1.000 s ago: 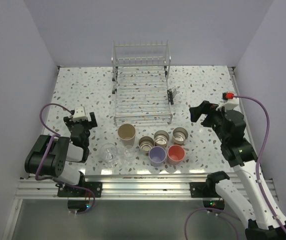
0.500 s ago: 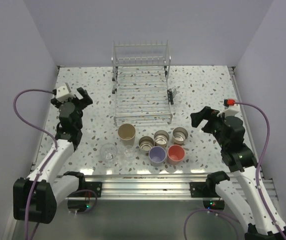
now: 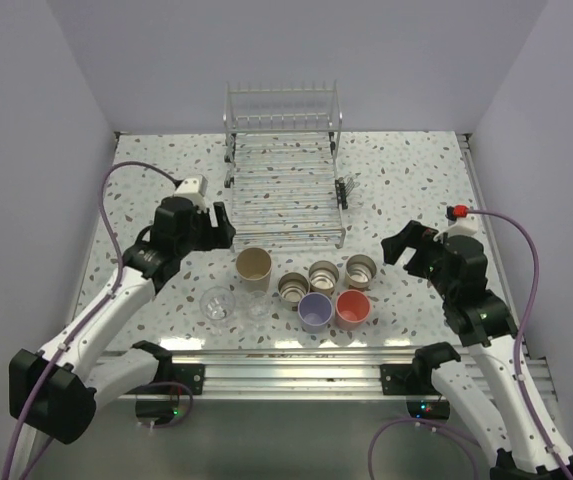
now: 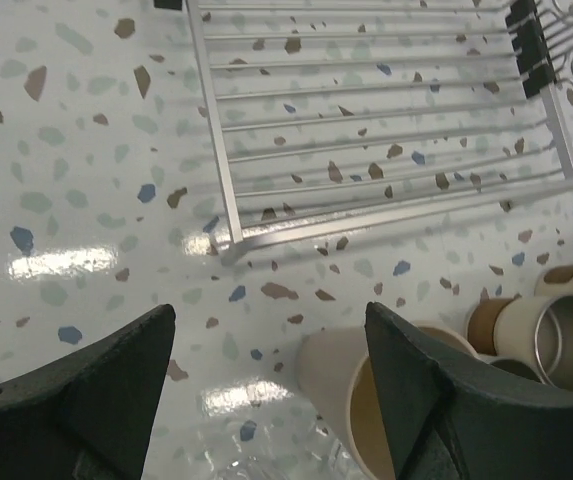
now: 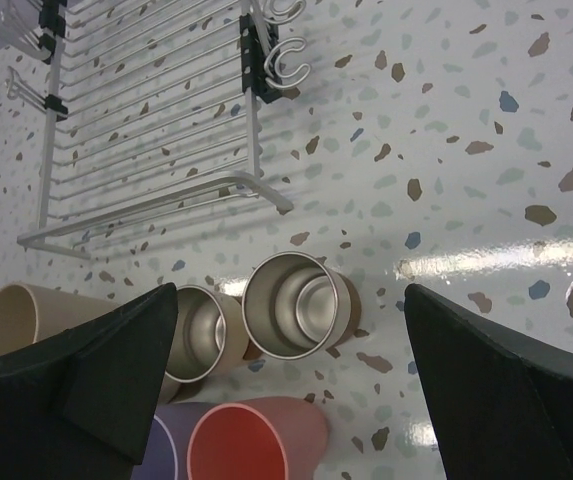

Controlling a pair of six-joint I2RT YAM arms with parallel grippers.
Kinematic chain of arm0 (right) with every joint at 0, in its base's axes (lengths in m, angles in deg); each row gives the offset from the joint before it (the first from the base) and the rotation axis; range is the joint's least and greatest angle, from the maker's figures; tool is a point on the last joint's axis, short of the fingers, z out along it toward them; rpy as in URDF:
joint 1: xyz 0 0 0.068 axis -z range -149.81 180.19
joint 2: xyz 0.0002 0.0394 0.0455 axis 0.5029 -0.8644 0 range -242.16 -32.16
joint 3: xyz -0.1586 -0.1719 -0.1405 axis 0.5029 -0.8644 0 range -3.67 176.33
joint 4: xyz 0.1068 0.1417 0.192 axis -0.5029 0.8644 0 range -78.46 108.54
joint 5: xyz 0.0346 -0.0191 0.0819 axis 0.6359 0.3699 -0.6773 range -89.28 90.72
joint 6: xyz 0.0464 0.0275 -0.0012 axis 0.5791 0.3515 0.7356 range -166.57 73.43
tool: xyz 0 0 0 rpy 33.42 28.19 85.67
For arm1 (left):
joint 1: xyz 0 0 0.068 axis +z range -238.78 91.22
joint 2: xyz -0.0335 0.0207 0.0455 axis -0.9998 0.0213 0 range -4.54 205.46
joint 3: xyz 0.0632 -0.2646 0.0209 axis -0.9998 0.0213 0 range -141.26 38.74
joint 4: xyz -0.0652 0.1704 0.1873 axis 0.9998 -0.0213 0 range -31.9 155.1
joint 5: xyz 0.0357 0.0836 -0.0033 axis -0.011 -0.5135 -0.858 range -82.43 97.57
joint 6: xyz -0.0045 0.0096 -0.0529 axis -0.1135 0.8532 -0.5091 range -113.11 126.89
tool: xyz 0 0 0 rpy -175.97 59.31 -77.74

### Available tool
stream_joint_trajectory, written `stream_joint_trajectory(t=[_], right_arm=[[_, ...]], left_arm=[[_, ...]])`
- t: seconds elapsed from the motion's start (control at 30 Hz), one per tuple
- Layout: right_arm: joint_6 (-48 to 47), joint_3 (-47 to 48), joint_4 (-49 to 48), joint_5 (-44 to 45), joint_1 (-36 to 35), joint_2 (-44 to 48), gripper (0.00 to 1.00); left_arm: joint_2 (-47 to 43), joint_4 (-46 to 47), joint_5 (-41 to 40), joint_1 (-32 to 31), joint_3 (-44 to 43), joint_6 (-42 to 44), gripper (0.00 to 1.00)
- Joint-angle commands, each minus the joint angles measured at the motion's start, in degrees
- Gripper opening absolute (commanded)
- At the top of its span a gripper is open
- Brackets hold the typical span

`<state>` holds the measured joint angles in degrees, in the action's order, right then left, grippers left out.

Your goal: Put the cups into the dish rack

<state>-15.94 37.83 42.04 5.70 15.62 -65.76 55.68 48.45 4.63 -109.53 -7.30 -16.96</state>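
Our left end effector (image 3: 218, 226) hangs over the table (image 3: 166, 170) with its jaws spread wide and nothing in them. The rack (image 3: 284, 190) is just beside it, on its right. From the wrist we see the rack's near left corner ahead of the fingers (image 4: 96, 390). The beige cup (image 3: 254, 267) stands upright just to the near right of this end effector, and in the wrist view one finger hides part of its rim. Closer to the arm's base the two clear cups (image 3: 218, 304) stand side by side, apart from the end effector.

Our right end effector (image 3: 402, 243) is likewise fully open and empty. To its left, near but not touching, the three metal cups (image 3: 360, 270) stand mouths up in a row that leads toward the beige cup. Its wrist view shows two of them: the closest under the gap between the fingers, the next just beside that one. The coral cup (image 3: 352, 308) and the lavender cup (image 3: 315, 311) stand side by side on the near side of the metal cups, to the near left of this end effector. The rack lies to its far left, with wire hooks on the side facing it.

All the cups stand on the table along the rack's near edge. The metal cups lie between the right end effector and the beige cup.
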Motion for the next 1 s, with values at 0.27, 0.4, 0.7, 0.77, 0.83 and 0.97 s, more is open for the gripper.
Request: stream_joint_trajectory(t=[0.27, 0.4, 0.7, 0.77, 0.83, 0.97], right_arm=[[0.7, 2.2, 2.7, -1.0, 0.0, 0.9, 0.98], [0.6, 2.0, 2.9, -1.0, 0.0, 0.9, 0.98], [0.8, 0.7, 3.8, -1.4, 0.1, 2.1, 0.98], [0.8, 0.6, 3.9, -1.5, 0.0, 2.2, 0.98], [0.7, 0.8, 4.0, -1.5, 0.0, 2.1, 0.98], [-0.1, 1.9, 4.3, -1.3, 0.0, 1.7, 0.98]], left_arm=[[-2.7, -8.0, 2.7, -8.5, 3.1, -1.5, 0.76], [-1.3, -10.1, -1.1, -12.4, 2.7, -2.7, 0.73], [-10.4, -24.7, -18.3, -16.0, -3.8, -10.9, 0.73], [-11.6, -26.7, -19.8, -15.9, -4.8, -13.2, 0.73], [-12.2, -29.5, -20.9, -15.9, -5.0, -15.4, 0.74], [-11.1, -33.1, -25.9, -15.8, -5.7, -16.0, 0.85]])
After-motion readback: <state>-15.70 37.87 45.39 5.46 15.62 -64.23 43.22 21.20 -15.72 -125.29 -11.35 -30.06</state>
